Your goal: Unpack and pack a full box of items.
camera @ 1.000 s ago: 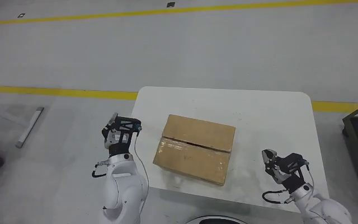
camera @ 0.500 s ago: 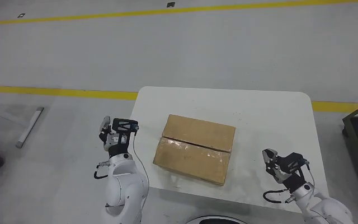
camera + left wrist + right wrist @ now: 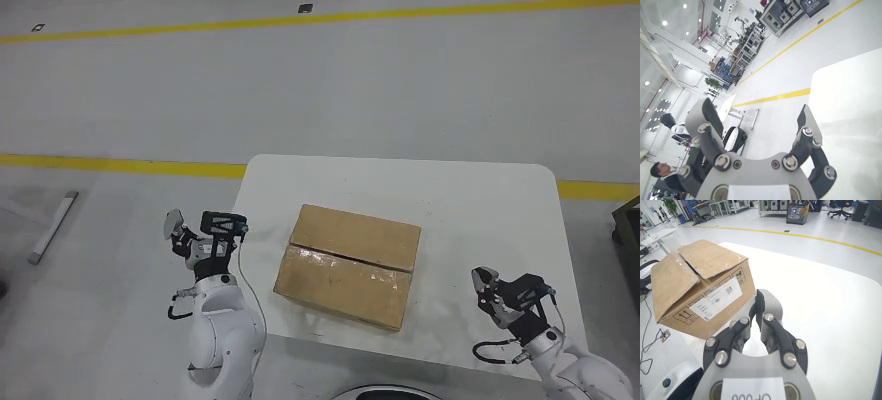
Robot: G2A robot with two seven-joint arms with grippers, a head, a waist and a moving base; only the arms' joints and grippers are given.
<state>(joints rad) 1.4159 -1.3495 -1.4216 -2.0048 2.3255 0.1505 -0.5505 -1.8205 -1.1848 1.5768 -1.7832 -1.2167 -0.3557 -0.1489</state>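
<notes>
I saw the box (image 3: 350, 265) lying lengthwise between my arms, nearer the closed right gripper (image 3: 758, 299) than the spread-open left gripper (image 3: 755, 110).

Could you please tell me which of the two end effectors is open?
The left end effector: it gapes wide, while the right end effector is pinched shut.

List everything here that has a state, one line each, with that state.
cardboard box: upright on the table, top flaps folded down, thin gap along the seam.
left gripper: open, empty, out past the table's edge.
right gripper: shut, empty, over the table beside the box.
</notes>
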